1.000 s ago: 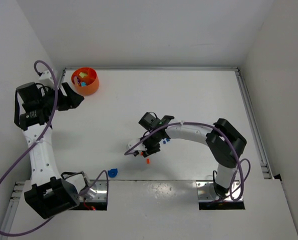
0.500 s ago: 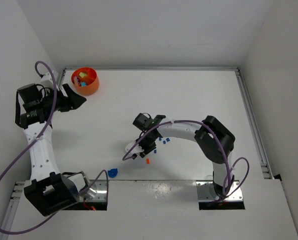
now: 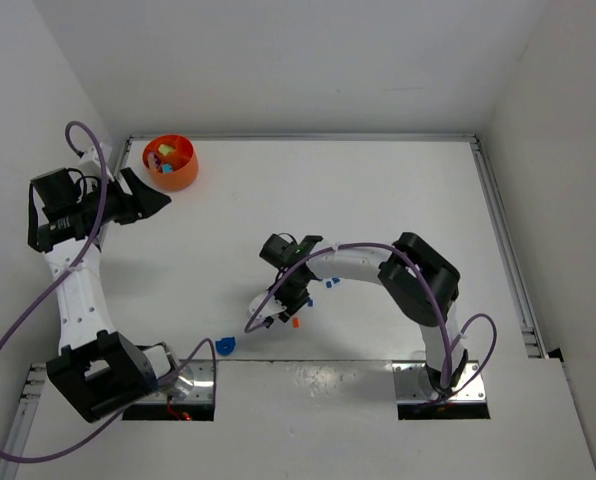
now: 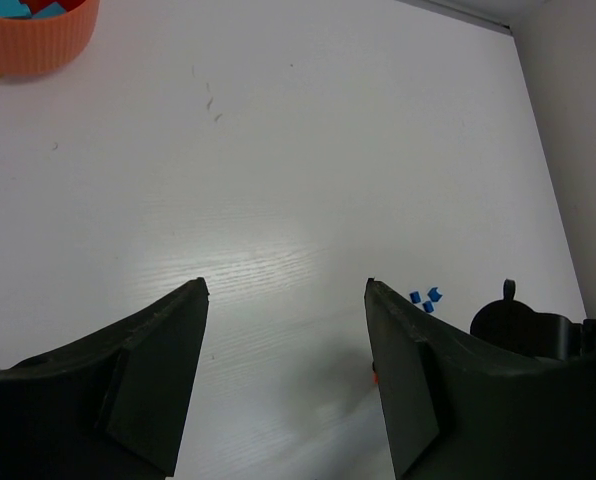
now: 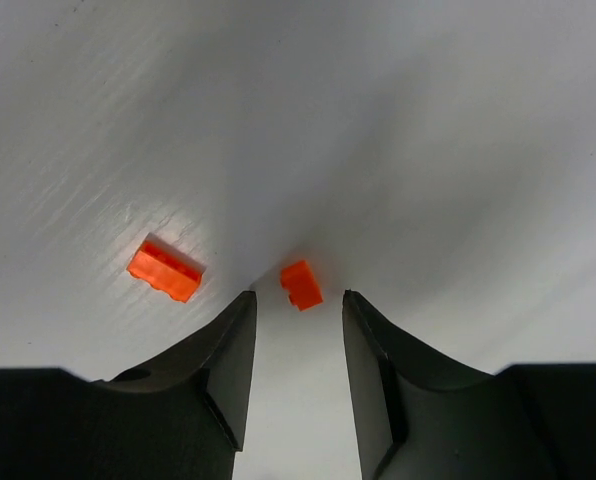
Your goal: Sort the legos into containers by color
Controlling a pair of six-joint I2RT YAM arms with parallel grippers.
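Right claw (image 5: 298, 305) half-open, straddling 1 small orange lego (image 5: 301, 284) on the table (image 5: 428, 120) (not yet gripped); next move likely: close, carry to bowl (image 3: 178, 182).

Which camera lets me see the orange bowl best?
The top external view. It shows the whole round orange bowl with colourful legos inside. The left wrist view catches only a slice of the orange bowl at its top-left corner. The right wrist view does not show it at all.
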